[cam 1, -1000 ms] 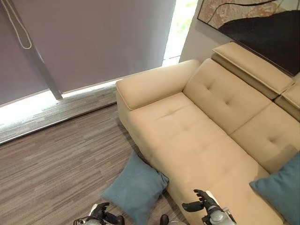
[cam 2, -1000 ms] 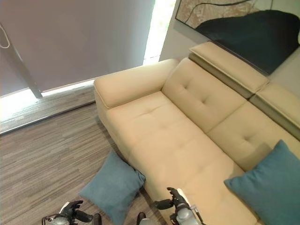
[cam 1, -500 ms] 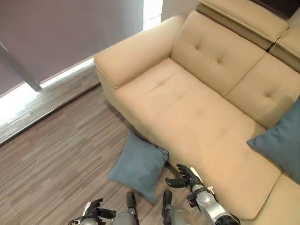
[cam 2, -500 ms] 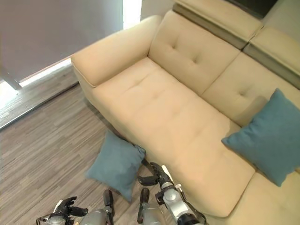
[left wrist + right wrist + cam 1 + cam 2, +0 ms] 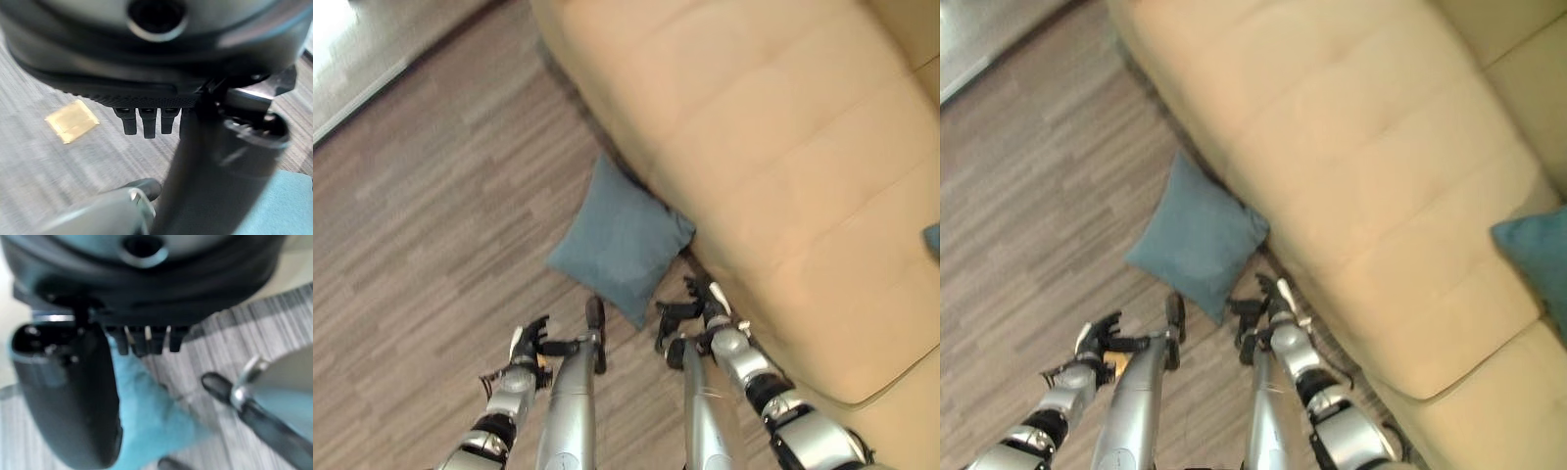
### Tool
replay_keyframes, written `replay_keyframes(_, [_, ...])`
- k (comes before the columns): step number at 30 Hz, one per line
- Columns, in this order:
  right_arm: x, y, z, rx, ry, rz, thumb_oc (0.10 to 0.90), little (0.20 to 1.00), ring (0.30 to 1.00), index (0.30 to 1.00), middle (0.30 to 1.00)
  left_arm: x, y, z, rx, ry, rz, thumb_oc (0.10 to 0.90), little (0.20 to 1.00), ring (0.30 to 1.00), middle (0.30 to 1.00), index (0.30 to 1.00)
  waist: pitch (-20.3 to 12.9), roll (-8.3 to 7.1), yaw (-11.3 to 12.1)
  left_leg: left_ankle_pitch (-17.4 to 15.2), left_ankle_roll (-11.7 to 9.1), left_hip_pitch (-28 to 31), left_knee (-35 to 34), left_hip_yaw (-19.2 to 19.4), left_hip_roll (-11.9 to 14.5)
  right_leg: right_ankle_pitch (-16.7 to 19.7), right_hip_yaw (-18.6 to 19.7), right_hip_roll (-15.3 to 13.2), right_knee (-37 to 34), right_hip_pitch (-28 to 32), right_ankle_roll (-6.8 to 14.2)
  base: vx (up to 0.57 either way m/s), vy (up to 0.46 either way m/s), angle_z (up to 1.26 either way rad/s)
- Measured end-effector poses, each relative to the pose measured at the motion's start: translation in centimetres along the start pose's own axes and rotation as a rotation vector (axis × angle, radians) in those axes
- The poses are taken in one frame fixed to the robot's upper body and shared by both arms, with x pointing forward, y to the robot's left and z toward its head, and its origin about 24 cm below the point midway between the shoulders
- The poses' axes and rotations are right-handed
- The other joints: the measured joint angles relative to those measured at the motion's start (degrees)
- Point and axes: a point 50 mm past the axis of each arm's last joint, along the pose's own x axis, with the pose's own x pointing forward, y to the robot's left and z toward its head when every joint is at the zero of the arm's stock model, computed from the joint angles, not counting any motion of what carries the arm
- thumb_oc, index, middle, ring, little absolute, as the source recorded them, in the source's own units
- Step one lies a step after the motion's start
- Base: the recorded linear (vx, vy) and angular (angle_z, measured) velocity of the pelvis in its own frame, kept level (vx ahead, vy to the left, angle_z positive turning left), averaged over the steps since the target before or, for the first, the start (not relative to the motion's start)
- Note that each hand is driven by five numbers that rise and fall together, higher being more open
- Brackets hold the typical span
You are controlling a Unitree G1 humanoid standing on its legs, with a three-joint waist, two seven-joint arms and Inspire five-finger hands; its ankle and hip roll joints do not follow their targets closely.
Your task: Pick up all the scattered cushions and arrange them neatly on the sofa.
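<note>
Left hand (image 5: 526, 345) fingers relaxed, holding nothing, right hand (image 5: 697, 311) fingers spread above floor cushion (image 5: 622, 240)

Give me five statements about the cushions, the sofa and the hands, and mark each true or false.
1. A blue cushion lies on the floor against the sofa. True.
2. The right hand grips that cushion. False: it is open, just short of the cushion's corner.
3. The left hand is empty over the floor. True.
4. Another blue cushion rests on the sofa. True.
5. The floor cushion is red. False: it is blue.
</note>
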Motion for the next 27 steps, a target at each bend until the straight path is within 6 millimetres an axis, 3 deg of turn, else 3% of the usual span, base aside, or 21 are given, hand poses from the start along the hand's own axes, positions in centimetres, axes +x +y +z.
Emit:
replay_keyframes(2, [0.5,-1.0,1.6,0.011,-0.037,-0.045,0.800,0.900,0.900,0.900,0.900,0.2,0.5,1.6,-0.002,-0.060,0.005,0.800,0.900,0.900,0.900,0.900,0.21,-0.05,-0.15,-1.33,0.01,-4.89,4.08,-0.11,0.38,-1.08,0.12,-0.35,3.35,-4.53,-0.64,-0.03,-0.054,0.04])
replay_keyframes(5, [1.0,-3.0,3.0,0.119,-0.061,-0.140,0.800,0.900,0.900,0.900,0.900,0.2,1.0,5.6,-0.064,-0.220,0.007,0.800,0.900,0.900,0.900,0.900,0.25,0.02,-0.12,-2.84,0.45,-13.57,10.65,-0.24,0.59,-3.43,1.14,-1.21,10.37,-13.57,-1.39,0.01,-0.023,0.02])
replay_keyframes(10, [1.0,-3.3,2.7,0.218,-0.033,-0.164,0.800,0.900,0.900,0.900,0.900,-0.2,1.0,8.1,-0.152,-0.310,0.009,0.800,0.900,0.900,0.900,0.900,0.24,0.45,0.17,-3.51,0.20,-21.13,15.68,-0.28,0.94,-4.41,2.02,-1.80,15.92,-21.55,-2.42,0.02,-0.003,0.03])
replay_keyframes(15, [1.6,-5.2,6.1,0.341,-0.118,-0.210,0.800,0.900,0.900,0.900,0.900,-0.9,-0.3,11.5,-0.218,-0.425,-0.020,0.800,0.900,0.900,0.900,0.900,0.22,0.46,-0.09,-3.60,0.04,-29.07,18.14,-0.59,0.98,-4.75,2.53,-2.05,18.63,-29.63,-2.60,0.04,-0.016,0.03])
replay_keyframes(23, [1.9,-5.8,11.4,0.431,-0.239,-0.203,0.800,0.900,0.900,0.900,0.900,-1.8,-1.7,16.2,-0.344,-0.556,-0.044,0.800,0.900,0.900,0.900,0.900,0.21,0.49,1.67,-3.02,-0.27,-32.34,17.82,-2.13,-0.14,-5.56,1.05,-3.29,19.96,-32.37,-4.07,0.03,-0.043,0.12])
replay_keyframes(27, [1.8,-7.8,14.8,0.446,-0.310,-0.255,0.800,0.900,0.900,0.900,0.900,-3.2,-2.6,18.5,-0.358,-0.667,-0.092,0.800,0.900,0.900,0.900,0.900,0.13,0.63,3.53,-2.91,-0.98,-34.40,18.67,-2.99,-1.21,-6.96,0.69,-4.47,21.90,-34.22,-4.58,0.04,-0.027,0.16])
